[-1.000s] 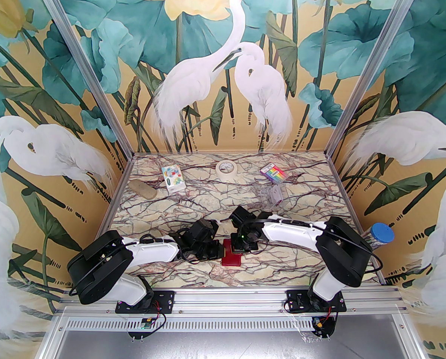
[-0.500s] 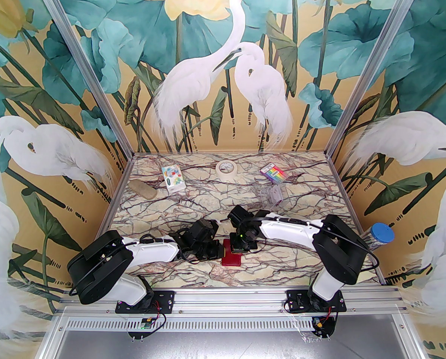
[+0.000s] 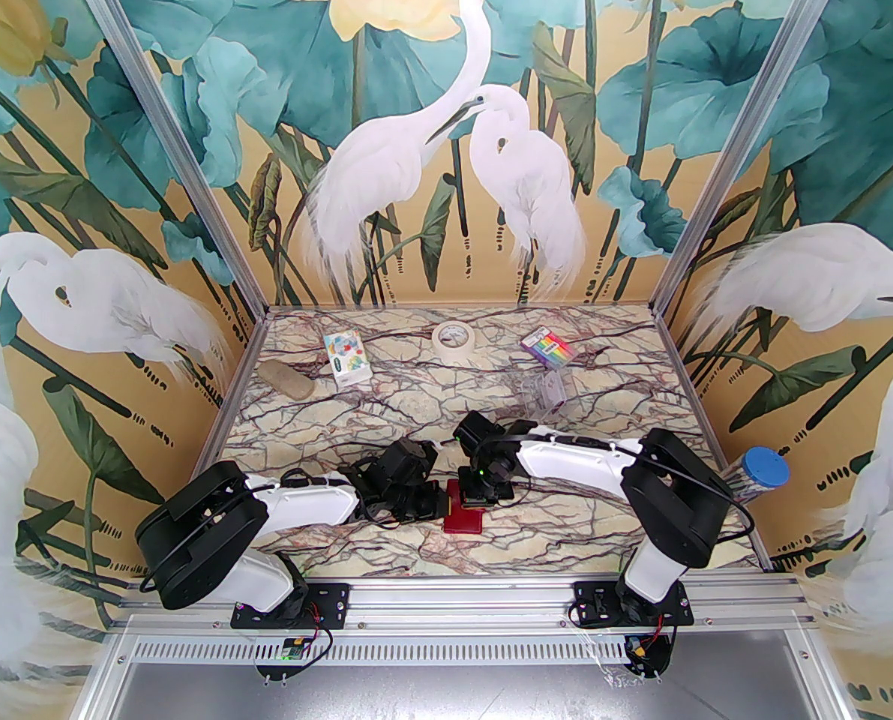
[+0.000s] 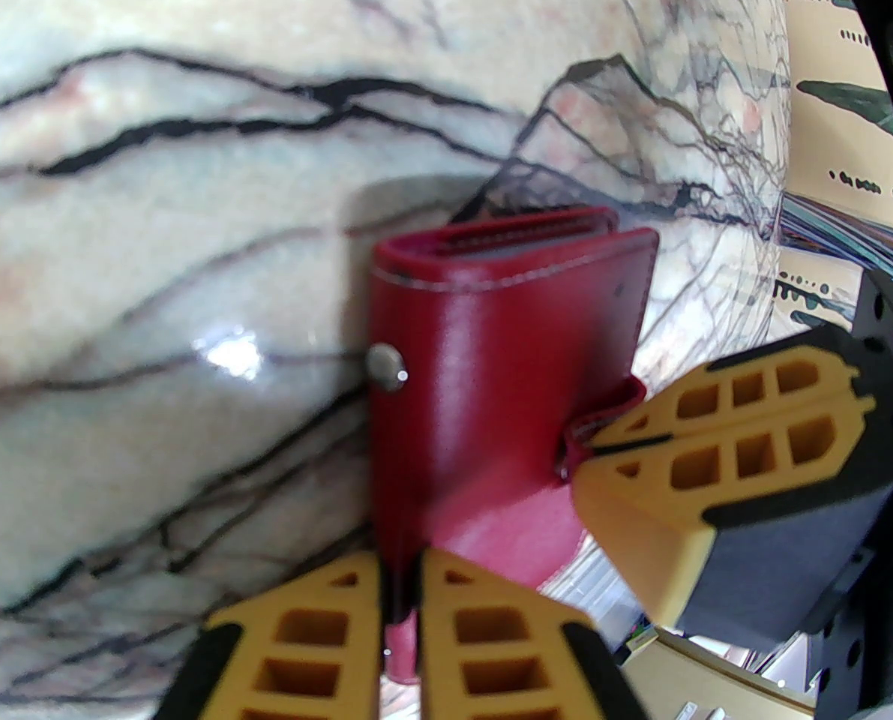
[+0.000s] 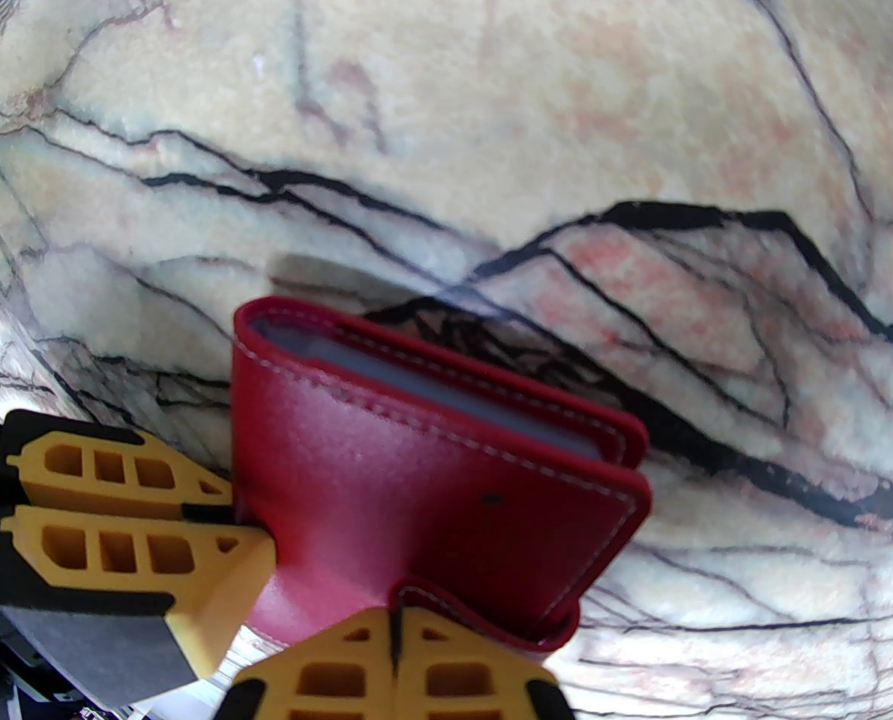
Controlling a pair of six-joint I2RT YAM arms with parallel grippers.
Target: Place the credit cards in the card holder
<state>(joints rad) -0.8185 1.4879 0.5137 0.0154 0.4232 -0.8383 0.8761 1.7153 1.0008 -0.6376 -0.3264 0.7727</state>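
The dark red card holder [image 3: 464,516] is low in the middle of the overhead frame, between the two arms, with the marble counter [image 3: 386,409] under it. Pale grey credit cards [image 5: 446,394] show edge-on in its open top. The left end effector [image 4: 400,582] pinches one leather wall at the bottom of its wrist view. The right end effector [image 5: 396,631], fingers pressed together, nips the holder's tab. A clear plastic box [image 3: 542,394] lies up and to the right, a roll of tape [image 3: 453,340] further up the frame.
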